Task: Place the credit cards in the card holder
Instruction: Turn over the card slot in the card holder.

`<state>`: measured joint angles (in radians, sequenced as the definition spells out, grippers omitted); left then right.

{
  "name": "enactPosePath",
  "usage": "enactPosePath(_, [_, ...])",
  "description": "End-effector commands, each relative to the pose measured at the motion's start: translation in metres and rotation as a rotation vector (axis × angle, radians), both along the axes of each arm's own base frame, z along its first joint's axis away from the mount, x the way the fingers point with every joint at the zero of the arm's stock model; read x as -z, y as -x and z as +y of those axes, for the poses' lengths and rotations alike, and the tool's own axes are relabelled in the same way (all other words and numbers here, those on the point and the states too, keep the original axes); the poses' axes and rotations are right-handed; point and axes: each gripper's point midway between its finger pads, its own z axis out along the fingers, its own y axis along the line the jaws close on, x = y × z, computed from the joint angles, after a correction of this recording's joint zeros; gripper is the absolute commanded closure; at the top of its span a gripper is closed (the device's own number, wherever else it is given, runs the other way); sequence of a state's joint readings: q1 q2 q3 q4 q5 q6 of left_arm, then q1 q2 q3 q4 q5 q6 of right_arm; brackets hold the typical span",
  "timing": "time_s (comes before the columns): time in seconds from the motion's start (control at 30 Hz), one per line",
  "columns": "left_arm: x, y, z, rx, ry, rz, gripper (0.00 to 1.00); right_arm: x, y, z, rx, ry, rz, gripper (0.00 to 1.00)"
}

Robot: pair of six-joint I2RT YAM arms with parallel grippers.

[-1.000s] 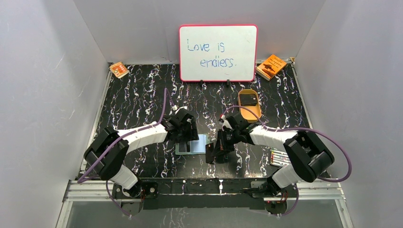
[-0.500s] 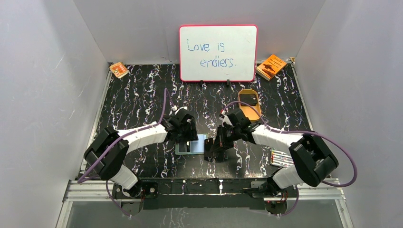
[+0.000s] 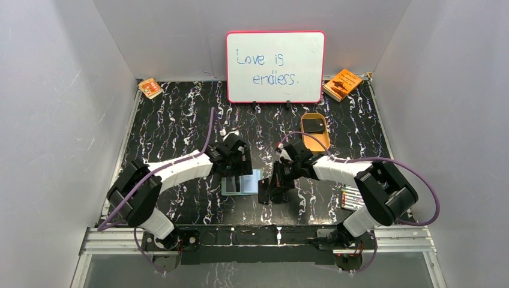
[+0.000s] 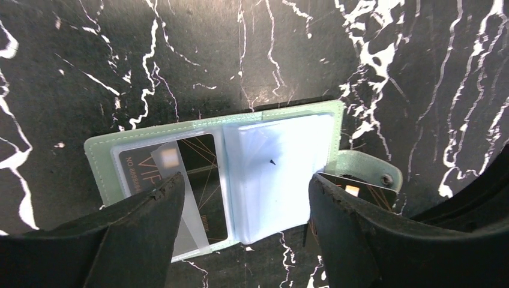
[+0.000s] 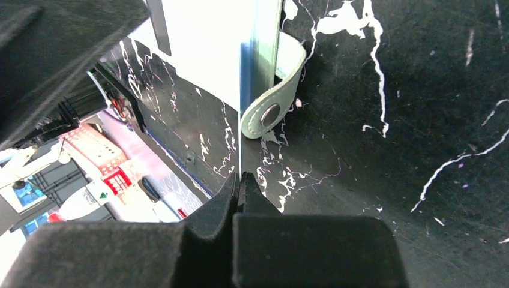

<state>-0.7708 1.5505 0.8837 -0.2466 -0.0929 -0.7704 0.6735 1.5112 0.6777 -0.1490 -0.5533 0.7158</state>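
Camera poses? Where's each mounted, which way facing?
Top external: above, behind the bases, facing down at the table; shows left gripper, right gripper.
Left wrist: straight down on the open card holder; its open fingers flank it.
Right wrist: low, skimming the tabletop toward the holder's strap; fingers shut on a credit card.
Shared: the holder, all three.

The right gripper is sitting at the bottom of the picture. Its two black padded fingers are pressing together on a thin flat card. The card is standing on its edge, so it is showing only as a thin line going up. Behind that line, a flat rectangular card holder with a pale white inside is lying on the black marble table with white streaks. The holder's grey-green strap with a round metal snap is curling out just beside the card. A big black blurry shape is filling the top left corner.
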Motion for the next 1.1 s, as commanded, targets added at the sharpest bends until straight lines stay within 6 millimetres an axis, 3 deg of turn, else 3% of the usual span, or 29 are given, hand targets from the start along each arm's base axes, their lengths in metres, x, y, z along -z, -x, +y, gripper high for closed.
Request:
enactPosePath(0.0, [-0.044, -0.01, 0.001, 0.018, 0.0, -0.088, 0.26, -0.026, -0.012, 0.008, -0.001, -0.05, -0.072, 1.0])
enactPosePath(0.17, [-0.051, -0.005, -0.002, 0.045, -0.039, -0.097, 0.27, -0.039, -0.009, -0.005, 0.01, -0.015, -0.121, 1.0])
enactPosePath(0.37, [-0.028, 0.006, -0.015, 0.104, -0.16, -0.065, 0.35, -0.048, -0.002, -0.018, 0.022, 0.013, -0.148, 1.0])
enactPosePath(0.57, [-0.011, 0.004, -0.022, 0.14, -0.273, -0.071, 0.36, -0.054, 0.004, -0.023, 0.025, 0.008, -0.163, 1.0])
enactPosePath(0.9, [0.029, 0.014, -0.008, 0.156, -0.397, 0.0, 0.37, -0.056, 0.005, -0.022, 0.03, -0.009, -0.164, 1.0])
enactPosePath(1.07, [0.037, 0.018, -0.002, 0.153, -0.42, 0.015, 0.49, -0.053, 0.005, -0.022, 0.028, -0.008, -0.157, 1.0])
